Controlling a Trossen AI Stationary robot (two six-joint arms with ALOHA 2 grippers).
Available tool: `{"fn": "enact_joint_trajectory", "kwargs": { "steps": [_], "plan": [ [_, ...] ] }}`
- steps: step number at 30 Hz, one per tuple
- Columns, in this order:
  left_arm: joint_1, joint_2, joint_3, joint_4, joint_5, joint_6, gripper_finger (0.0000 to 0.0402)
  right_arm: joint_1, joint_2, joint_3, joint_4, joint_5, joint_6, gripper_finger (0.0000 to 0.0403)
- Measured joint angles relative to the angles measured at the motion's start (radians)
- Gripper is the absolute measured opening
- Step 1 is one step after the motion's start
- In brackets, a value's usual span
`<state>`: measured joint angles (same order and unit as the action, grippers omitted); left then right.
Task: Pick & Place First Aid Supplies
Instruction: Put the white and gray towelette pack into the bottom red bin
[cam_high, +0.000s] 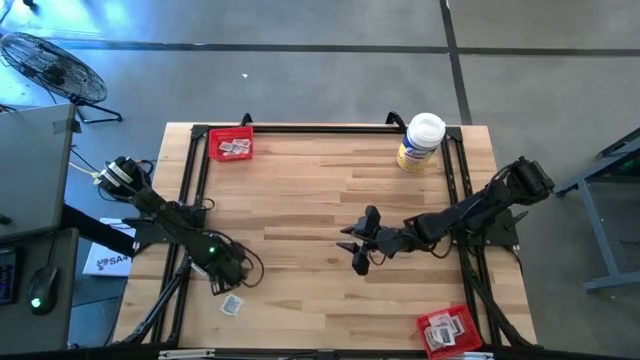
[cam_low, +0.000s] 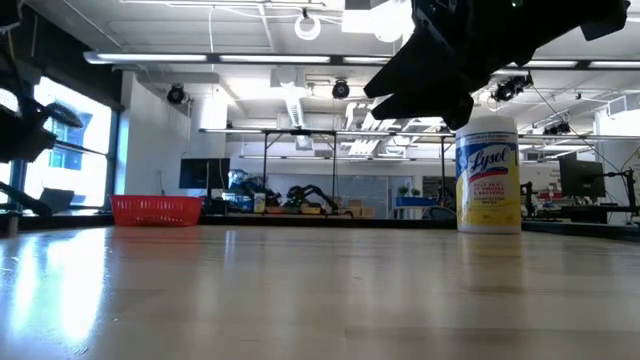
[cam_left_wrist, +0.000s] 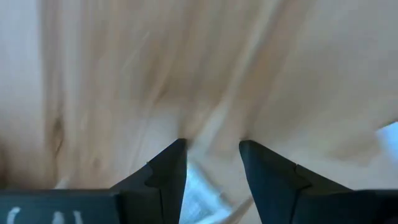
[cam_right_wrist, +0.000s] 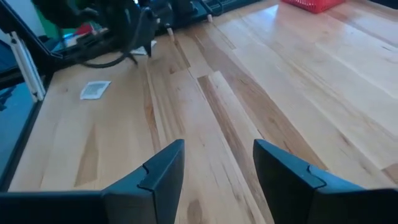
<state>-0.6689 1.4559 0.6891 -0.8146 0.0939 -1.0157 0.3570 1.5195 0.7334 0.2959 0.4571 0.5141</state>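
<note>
The first aid supplies are small white-and-grey packets. One packet (cam_high: 232, 305) (cam_right_wrist: 95, 90) lies flat on the wood near the table's near-left corner. Others lie in two red trays, one at the far left (cam_high: 247, 133) and one at the near right (cam_high: 425, 322). My left gripper (cam_high: 222, 278) (cam_left_wrist: 211, 143) points down just beyond the loose packet, fingers apart, with a pale packet (cam_left_wrist: 199, 186) showing in the gap. My right gripper (cam_high: 352, 252) (cam_right_wrist: 217, 144) hangs open above the table's middle, over bare wood. My left gripper comes from above, pointing down, with a pale packet (cam_left_wrist: 205, 193) in the gap between its fingers. The blurred wrist view does not let me tell whether either finger touches it.
A white-lidded, yellow-labelled Lysol tub (cam_high: 420, 142) (cam_low: 488, 175) stands at the far right. A black frame (cam_high: 300, 127) runs along the table's far edge and down both sides. The far-left tray (cam_low: 155, 210) also shows in the low view. Bare wood fills the middle.
</note>
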Motion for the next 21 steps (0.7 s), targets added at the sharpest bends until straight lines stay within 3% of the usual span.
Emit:
{"fn": "enact_joint_trajectory", "kwargs": {
  "steps": [4, 6, 10, 13, 17, 21],
  "plan": [
    [0.002, 0.000, 0.065, 0.124, -0.124, 0.078, 0.0156, -0.006, 0.000, 0.000, 0.008, -0.003, 0.001, 0.0184],
    [0.002, 0.000, 0.088, 0.101, -0.137, 0.118, 0.0156, -0.010, 0.000, 0.000, 0.008, -0.004, 0.001, 0.0184],
    [0.000, -0.001, 0.138, 0.003, -0.025, 0.102, 0.0156, -0.018, 0.000, 0.000, 0.016, -0.004, 0.001, 0.0185],
    [0.001, 0.002, 0.134, -0.176, 0.037, 0.043, 0.0156, -0.017, 0.000, 0.000, 0.015, -0.004, 0.001, 0.0184],
    [0.001, 0.001, 0.134, -0.383, 0.057, -0.028, 0.0156, -0.017, 0.000, 0.000, 0.014, -0.004, 0.001, 0.0184],
    [0.002, 0.001, 0.096, -0.374, 0.068, -0.099, 0.0156, -0.017, 0.000, 0.000, 0.013, -0.004, 0.001, 0.0185]
  ]
}}
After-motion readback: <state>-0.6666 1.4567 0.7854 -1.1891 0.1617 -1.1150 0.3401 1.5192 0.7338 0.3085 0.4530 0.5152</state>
